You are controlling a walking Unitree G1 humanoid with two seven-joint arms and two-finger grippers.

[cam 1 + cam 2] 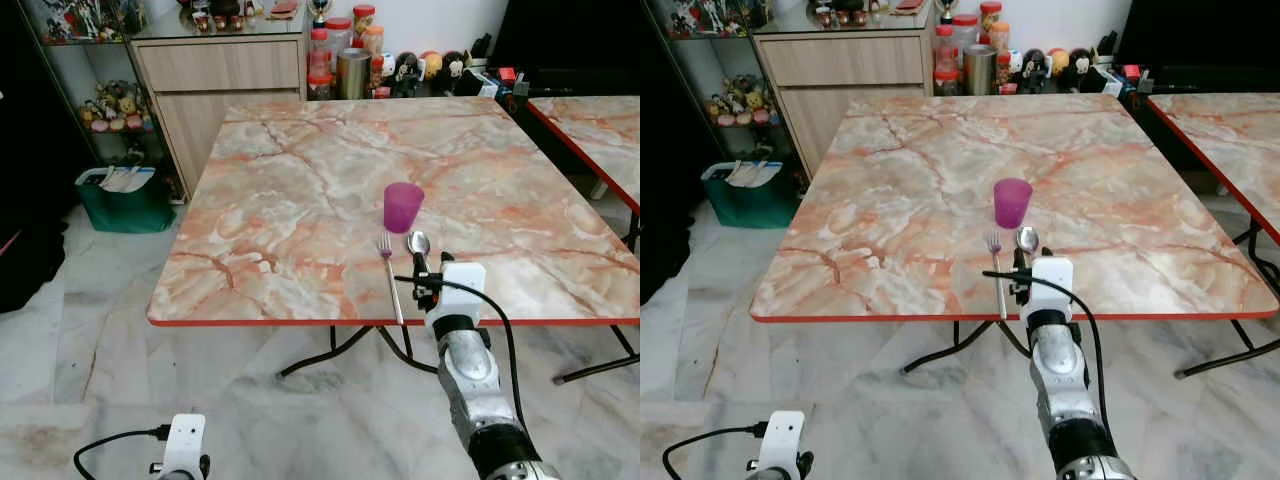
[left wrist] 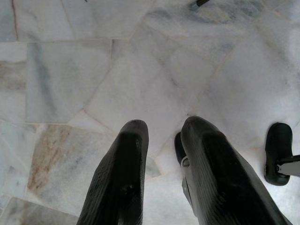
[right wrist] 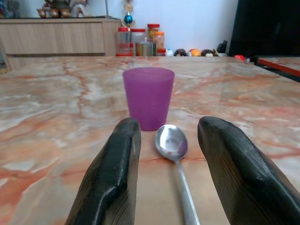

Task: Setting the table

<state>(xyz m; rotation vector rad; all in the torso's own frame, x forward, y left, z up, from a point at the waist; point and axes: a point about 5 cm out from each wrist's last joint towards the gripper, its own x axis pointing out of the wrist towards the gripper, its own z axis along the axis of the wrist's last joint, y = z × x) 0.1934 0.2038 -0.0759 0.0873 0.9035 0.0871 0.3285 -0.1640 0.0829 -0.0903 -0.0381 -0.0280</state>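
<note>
Lying near the front edge of the marble table (image 1: 300, 190), a steel spoon (image 3: 172, 145) points its bowl toward the far side and its handle toward the robot. Its bowl is polished and mirror-bright; its handle is slim and straight. A purple cup (image 1: 403, 207), upright and slightly tapered, stands just beyond the bowl, near it but apart. A fork (image 1: 390, 280) lies just to the left of the spoon, parallel to it, tines toward the cup; its handle reaches the table's red edge.

Right gripper (image 3: 171, 154): held low over the front of the table, its two black fingers (image 3: 110, 183) spread moderately wide. The spoon's handle runs between them, one finger on each side. Neither finger visibly touches the handle, and nothing is held. The silver right arm (image 1: 470, 380) reaches up from below the table edge, with a black cable looping beside its white wrist block.

Left gripper (image 2: 161, 159): hanging low beside the robot over the grey marble floor (image 2: 93, 70), its fingers parted by a narrow gap with nothing between them.

A wooden cabinet (image 1: 220, 80) and a row of jars (image 1: 345, 50) stand behind the table; a green basket (image 1: 122, 195) sits on the floor to the left.
</note>
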